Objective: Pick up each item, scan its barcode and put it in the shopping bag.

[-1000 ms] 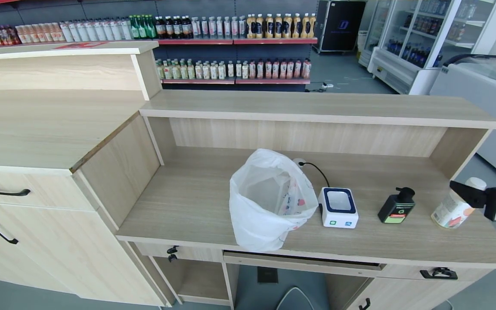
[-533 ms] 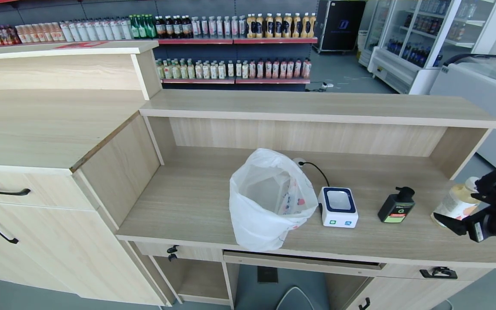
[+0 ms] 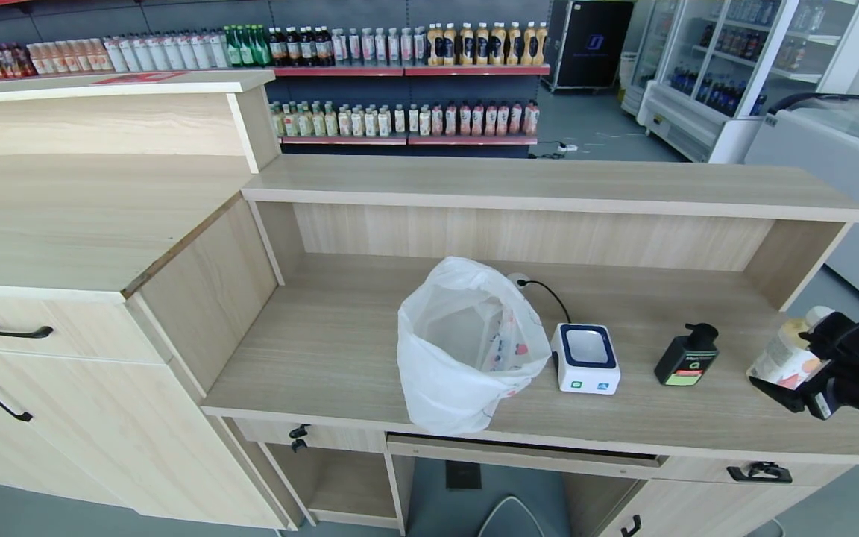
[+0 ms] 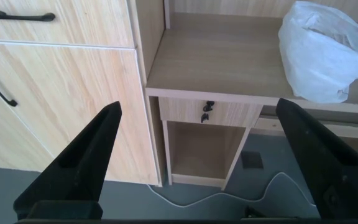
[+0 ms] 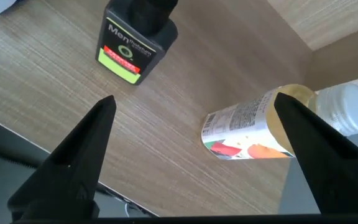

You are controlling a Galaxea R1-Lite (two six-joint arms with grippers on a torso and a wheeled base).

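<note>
Counter (image 3: 325, 350) front: the left gripper (image 4: 199, 107) is held high before it, fingers wide apart. At the counter's right end the right gripper (image 5: 194, 102) gapes too, the bottle (image 3: 780, 358) standing just beside one finger. Farther left stand a pump bottle (image 3: 687, 359), scanner (image 3: 586, 358) and open bag (image 3: 459, 350).

bag (image 3: 453, 367) left of scanner (image 3: 585, 359), pump bottle (image 3: 687, 357) right
</note>
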